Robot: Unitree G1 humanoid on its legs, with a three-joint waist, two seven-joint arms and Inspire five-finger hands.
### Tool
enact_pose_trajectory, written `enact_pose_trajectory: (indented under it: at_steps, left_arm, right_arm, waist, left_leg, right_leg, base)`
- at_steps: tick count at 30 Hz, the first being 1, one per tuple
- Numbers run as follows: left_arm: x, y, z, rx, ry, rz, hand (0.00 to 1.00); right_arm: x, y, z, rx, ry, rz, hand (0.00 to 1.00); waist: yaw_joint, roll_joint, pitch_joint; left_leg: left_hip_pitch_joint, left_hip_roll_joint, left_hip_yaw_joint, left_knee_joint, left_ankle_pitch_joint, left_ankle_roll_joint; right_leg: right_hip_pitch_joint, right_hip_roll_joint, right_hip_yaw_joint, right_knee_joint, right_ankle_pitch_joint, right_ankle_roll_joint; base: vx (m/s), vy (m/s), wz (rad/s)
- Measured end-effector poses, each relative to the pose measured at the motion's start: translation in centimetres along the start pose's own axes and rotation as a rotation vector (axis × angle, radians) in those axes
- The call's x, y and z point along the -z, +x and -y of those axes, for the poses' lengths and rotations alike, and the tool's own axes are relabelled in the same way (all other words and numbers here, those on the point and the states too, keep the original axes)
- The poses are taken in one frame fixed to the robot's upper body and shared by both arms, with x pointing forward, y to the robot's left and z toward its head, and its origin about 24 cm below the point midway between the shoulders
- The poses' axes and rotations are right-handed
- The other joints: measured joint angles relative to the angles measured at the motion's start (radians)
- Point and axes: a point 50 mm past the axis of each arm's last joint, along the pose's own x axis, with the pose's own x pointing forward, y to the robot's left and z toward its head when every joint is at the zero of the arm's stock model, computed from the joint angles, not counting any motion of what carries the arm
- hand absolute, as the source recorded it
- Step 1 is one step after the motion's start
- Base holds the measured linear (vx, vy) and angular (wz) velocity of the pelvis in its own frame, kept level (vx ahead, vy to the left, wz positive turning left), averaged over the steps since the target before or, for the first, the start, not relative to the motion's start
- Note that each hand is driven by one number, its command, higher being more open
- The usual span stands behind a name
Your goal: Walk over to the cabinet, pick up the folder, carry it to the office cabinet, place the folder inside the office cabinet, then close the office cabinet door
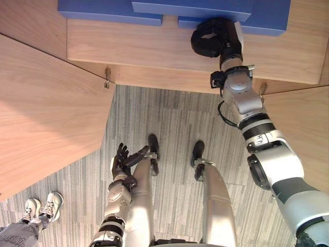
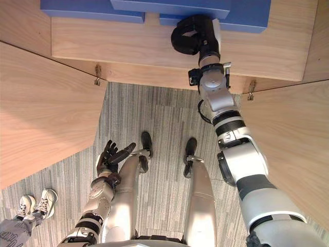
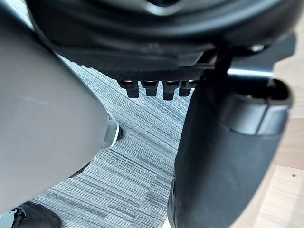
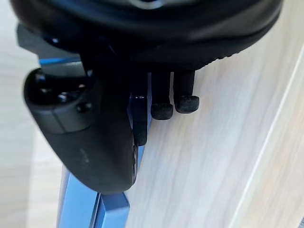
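**Q:** Pose of the arms?
**A:** My right arm is stretched forward. My right hand (image 1: pixel 213 38) has its fingers curled, holding nothing, at the near edge of the blue folder (image 1: pixel 267 20). My left hand (image 1: pixel 123 158) hangs low, its fingers loosely apart.

**Q:** Surface, and the folder's axis?
**A:** It is a wooden cabinet shelf (image 1: pixel 154 49) with an open door (image 1: pixel 46 113), over grey striped carpet (image 1: pixel 169 118). The folder lies flat on the shelf, its long axis running left to right.

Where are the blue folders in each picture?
Left eye view: blue folders along the top edge, on the wooden shelf.
Right eye view: along the top edge too.
Right wrist view: a blue strip beside the right robot hand.
Left wrist view: faces the striped floor past the left robot hand.
Shared landmark: the right robot hand, at the folders' front edge.
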Motion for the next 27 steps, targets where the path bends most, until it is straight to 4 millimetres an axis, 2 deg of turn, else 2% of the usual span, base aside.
enact_pose_trajectory:
  at_steps: [2,5,8,9,10,12,13,14,16,20,21,22,27]
  left_arm:
    - [-0.1,0.0,0.1,0.003,-0.002,0.005,1.0]
    - [0.1,-0.1,0.0,-0.001,0.002,-0.011,1.0]
    - [1.2,-0.7,-0.7,-0.015,0.008,-0.05,1.0]
    - [1.9,-1.2,-0.9,-0.015,0.012,-0.071,1.0]
    - [2.2,-1.4,-1.0,-0.013,0.017,-0.081,1.0]
    - [3.5,-2.3,-2.2,-0.023,0.055,-0.13,1.0]
    - [3.8,-2.6,-2.5,-0.029,0.069,-0.146,1.0]
    - [4.8,-3.1,-3.5,-0.039,0.107,-0.198,1.0]
    - [5.5,-3.5,-4.4,-0.049,0.139,-0.237,1.0]
    - [7.5,-5.4,-6.9,-0.096,0.199,-0.346,1.0]
    - [8.2,-6.3,-7.7,-0.114,0.208,-0.385,1.0]
    - [8.8,-7.1,-8.5,-0.131,0.22,-0.416,1.0]
    - [9.6,-8.3,-9.9,-0.166,0.253,-0.469,1.0]
  right_arm:
    - [0.0,-0.6,0.7,0.025,0.032,0.03,0.0]
    - [-0.7,-3.5,2.0,0.072,0.116,0.17,0.0]
    - [1.4,-7.0,2.2,0.062,0.147,0.193,0.0]
    - [2.7,-8.9,1.9,0.043,0.164,0.181,0.0]
    - [3.4,-9.9,1.7,0.031,0.175,0.174,0.0]
    - [6.6,-13.7,0.2,-0.045,0.199,0.085,0.0]
    - [7.6,-14.7,-0.2,-0.07,0.196,0.045,0.0]
    - [10.5,-17.4,-0.7,-0.127,0.155,-0.076,0.0]
    - [12.5,-19.5,-0.8,-0.167,0.109,-0.163,0.0]
    - [16.7,-24.5,-1.0,-0.221,0.036,-0.377,0.0]
    - [18.1,-26.3,-1.2,-0.239,0.01,-0.454,1.0]
    - [19.2,-28.1,-1.4,-0.251,-0.009,-0.528,1.0]
    - [22.9,-33.1,-1.4,-0.209,-0.017,-0.785,1.0]
  waist:
    - [0.0,0.001,0.0]
    - [-0.004,0.001,0.0]
    - [-0.015,0.001,0.0]
    - [-0.02,0.0,-0.001]
    - [-0.021,0.0,-0.001]
    - [-0.036,-0.003,-0.006]
    - [-0.04,-0.003,-0.013]
    - [-0.043,-0.003,-0.033]
    - [-0.043,-0.005,-0.039]
    - [-0.054,-0.019,-0.103]
    - [-0.06,-0.025,-0.141]
    - [-0.064,-0.033,-0.177]
    - [-0.075,-0.043,-0.257]
  left_leg:
    - [0.001,0.001,0.001,0.005,0.0,0.001]
    - [0.032,0.001,0.004,0.004,0.001,0.002]
    - [0.138,-0.004,0.009,-0.039,0.001,0.002]
    - [0.193,-0.006,0.015,-0.065,-0.001,-0.001]
    - [0.219,-0.008,0.018,-0.078,-0.003,-0.006]
    - [0.319,-0.015,0.029,-0.14,0.0,-0.023]
    - [0.341,-0.017,0.031,-0.157,0.004,-0.026]
    - [0.403,-0.019,0.035,-0.217,0.022,-0.029]
    - [0.463,-0.019,0.04,-0.271,0.04,-0.027]
    - [0.591,-0.027,0.066,-0.372,0.058,-0.029]
    - [0.638,-0.033,0.077,-0.412,0.061,-0.032]
    - [0.688,-0.037,0.095,-0.456,0.068,-0.035]
    - [0.833,-0.051,0.148,-0.58,0.091,-0.039]
  right_leg:
    - [0.001,0.0,0.0,0.005,0.0,0.0]
    - [0.027,0.0,0.005,0.003,0.0,0.0]
    - [0.131,0.0,0.004,-0.036,-0.001,0.0]
    - [0.181,0.0,0.005,-0.058,-0.002,0.0]
    - [0.205,0.001,0.006,-0.07,-0.003,0.0]
    - [0.293,0.004,0.009,-0.121,-0.001,0.002]
    - [0.312,0.005,0.01,-0.135,0.0,0.003]
    - [0.372,0.017,0.009,-0.197,0.017,0.005]
    - [0.433,0.027,0.009,-0.26,0.037,0.006]
    - [0.553,0.039,0.023,-0.367,0.065,0.019]
    - [0.594,0.04,0.029,-0.404,0.072,0.025]
    - [0.634,0.044,0.042,-0.443,0.083,0.03]
    - [0.744,0.052,0.077,-0.543,0.123,0.04]
  base:
    - [0.0,0.0,0.0]
    - [0.03,-0.019,-0.01]
    - [0.07,-0.024,0.01]
    - [0.03,-0.019,-0.02]
    - [0.04,-0.026,-0.03]
    - [0.05,-0.037,-0.04]
    - [0.11,-0.059,-0.08]
    - [0.15,-0.06,-0.08]
    - [0.16,-0.051,-0.1]
    - [0.2,-0.001,-0.14]
    - [0.23,0.036,-0.25]
    - [0.18,0.032,-0.27]
    - [0.1,0.037,-0.28]
